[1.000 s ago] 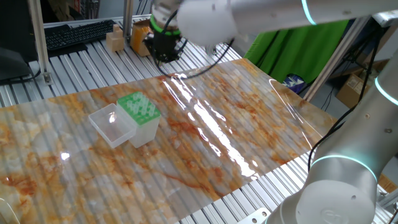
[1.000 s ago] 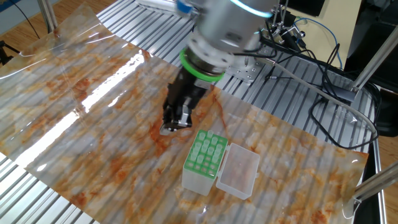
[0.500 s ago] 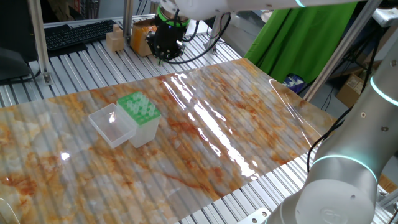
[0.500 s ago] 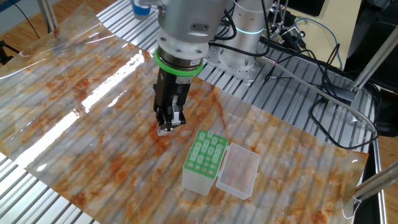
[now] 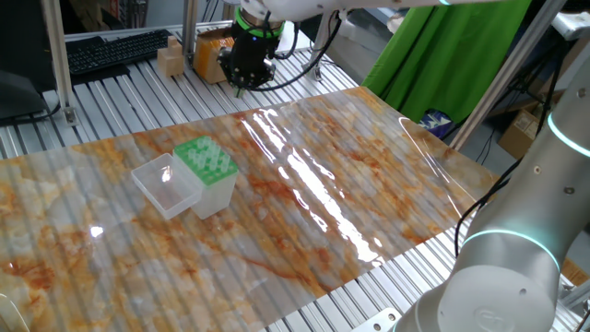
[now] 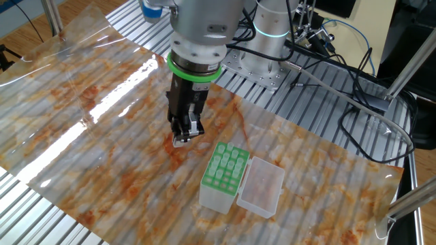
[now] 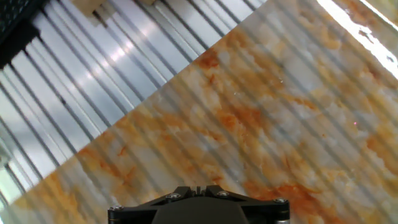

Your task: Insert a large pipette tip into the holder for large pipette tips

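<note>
The boxy translucent holder [image 6: 222,180], green holed top, sits on the desk's [image 6: 102,122] glossy marbled sheet. Black tool [image 6: 182,129] hangs beside it; it's closed.

The holder for large pipette tips [image 5: 206,168] [image 6: 224,176] stands on the sheet [image 5: 369,184] [image 6: 102,102] spread over the slatted worktop [image 5: 120,92] [image 6: 327,122], its opened lid [image 5: 166,186] [image 6: 259,186] lying flat right beside it and touching it. The end effector [image 5: 241,86] [image 6: 182,139] hangs above the sheet's far edge in one fixed view, apart from the holder; in the other fixed view it sits up and to the left of the holder, with the arm's base [image 6: 269,58] behind it on the worktop. Beyond that far edge a keyboard [image 5: 115,48] lies on the worktop, and small boxes [image 5: 171,57] stand between it and the end effector.
</note>
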### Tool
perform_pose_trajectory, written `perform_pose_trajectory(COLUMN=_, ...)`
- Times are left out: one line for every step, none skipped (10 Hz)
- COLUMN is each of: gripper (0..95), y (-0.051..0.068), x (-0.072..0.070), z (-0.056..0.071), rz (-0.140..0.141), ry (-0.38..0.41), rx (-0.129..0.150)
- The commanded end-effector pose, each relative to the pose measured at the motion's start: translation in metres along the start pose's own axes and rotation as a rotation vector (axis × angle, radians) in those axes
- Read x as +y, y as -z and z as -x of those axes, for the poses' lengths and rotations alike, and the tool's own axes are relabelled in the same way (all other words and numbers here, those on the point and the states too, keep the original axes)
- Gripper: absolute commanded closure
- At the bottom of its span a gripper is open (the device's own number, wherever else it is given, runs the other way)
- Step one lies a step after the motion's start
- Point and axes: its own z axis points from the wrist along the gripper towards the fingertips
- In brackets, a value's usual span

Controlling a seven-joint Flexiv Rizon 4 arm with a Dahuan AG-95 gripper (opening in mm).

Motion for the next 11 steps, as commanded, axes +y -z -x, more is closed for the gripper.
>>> perform_pose_trajectory(gripper=76.0, y=-0.001, x=-0.005, z=0.003, rz=0.006, ry=0.248, rx=0.100)
perform_pose_trajectory(gripper=95.0, y=-0.002, x=-0.008, z=0.005, rz=0.022, ry=0.304, rx=0.112)
perform_pose_trajectory(gripper=76.0, y=-0.005, x=-0.011, z=0.008, rz=0.038, ry=0.350, rx=0.123)
perform_pose_trajectory(gripper=76.0, y=-0.009, x=-0.014, z=0.012, rz=0.038, ry=0.389, rx=0.129)
perform_pose_trajectory(gripper=76.0, y=-0.012, x=-0.016, z=0.014, rz=0.042, ry=0.423, rx=0.131)
perform_pose_trajectory(gripper=76.0, y=-0.014, x=-0.018, z=0.016, rz=0.042, ry=0.465, rx=0.128)
perform_pose_trajectory(gripper=76.0, y=-0.016, x=-0.020, z=0.019, rz=0.042, ry=0.505, rx=0.126)
perform_pose_trajectory(gripper=76.0, y=-0.018, x=-0.023, z=0.020, rz=0.042, ry=0.528, rx=0.126)
perform_pose_trajectory(gripper=76.0, y=-0.020, x=-0.025, z=0.022, rz=0.041, ry=0.549, rx=0.129)
perform_pose_trajectory(gripper=76.0, y=-0.021, x=-0.026, z=0.023, rz=0.038, ry=0.563, rx=0.129)
perform_pose_trajectory(gripper=76.0, y=-0.021, x=-0.027, z=0.023, rz=0.035, ry=0.570, rx=0.131)
